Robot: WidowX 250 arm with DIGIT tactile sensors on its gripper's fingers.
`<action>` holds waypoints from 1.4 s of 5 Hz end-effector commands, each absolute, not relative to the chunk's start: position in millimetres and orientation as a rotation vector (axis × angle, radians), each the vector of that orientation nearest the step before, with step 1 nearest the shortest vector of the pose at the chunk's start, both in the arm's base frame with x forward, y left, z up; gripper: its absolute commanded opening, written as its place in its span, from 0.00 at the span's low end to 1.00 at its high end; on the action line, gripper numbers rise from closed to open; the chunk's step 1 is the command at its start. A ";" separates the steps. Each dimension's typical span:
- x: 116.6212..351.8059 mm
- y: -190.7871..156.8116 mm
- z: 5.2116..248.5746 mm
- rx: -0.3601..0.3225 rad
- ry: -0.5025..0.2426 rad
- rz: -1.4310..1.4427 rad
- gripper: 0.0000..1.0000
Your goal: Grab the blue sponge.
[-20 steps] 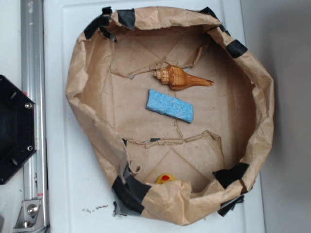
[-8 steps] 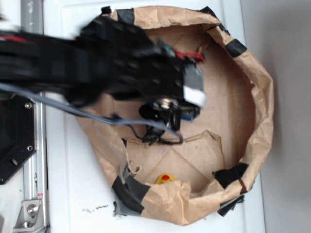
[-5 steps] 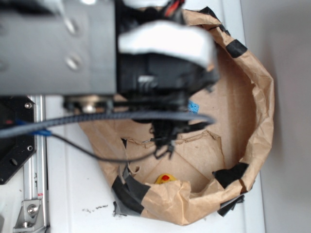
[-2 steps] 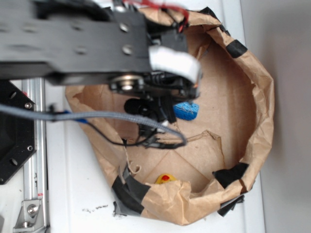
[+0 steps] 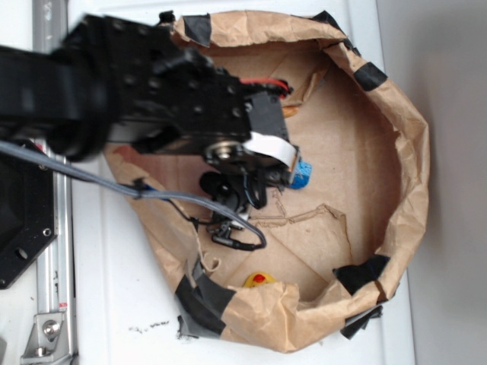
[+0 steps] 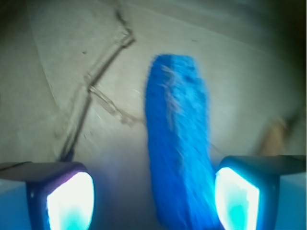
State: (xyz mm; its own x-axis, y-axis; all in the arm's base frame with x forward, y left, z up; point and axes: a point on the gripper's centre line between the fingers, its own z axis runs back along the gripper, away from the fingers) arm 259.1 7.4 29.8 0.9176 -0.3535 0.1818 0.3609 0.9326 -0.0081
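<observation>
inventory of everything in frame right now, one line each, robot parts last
blue sponge: 1, blue, between the gripper fingers in the wrist view, close against the right-hand one; only its end peeks out from under the arm in the exterior view
paper basin: 1, brown crumpled paper with black tape patches on the rim, on the white surface
yellow toy: 1, yellow with a red spot, mostly hidden behind the basin's near wall
white surface: 1, white, under the basin
metal rail: 1, silver, along the left edge
black plate: 1, black, at the left edge
gripper: 1, fingers apart, straddling the sponge; black arm and cables span the basin's left half
</observation>
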 end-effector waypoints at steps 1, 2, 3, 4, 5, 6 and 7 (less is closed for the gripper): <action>278.7 -6.3 24.0 0.018 -0.220 -0.319 0.00; 290.9 -2.3 38.5 0.044 -0.242 -0.301 0.00; 304.2 -4.2 89.4 0.069 -0.318 -0.287 0.00; 298.3 -6.6 140.0 0.049 -0.333 -0.219 0.00; 271.4 -4.0 180.3 0.135 -0.332 -0.113 0.00; 252.7 -3.0 182.5 0.098 -0.351 -0.054 0.00; 245.9 -2.6 189.4 0.072 -0.374 -0.021 0.00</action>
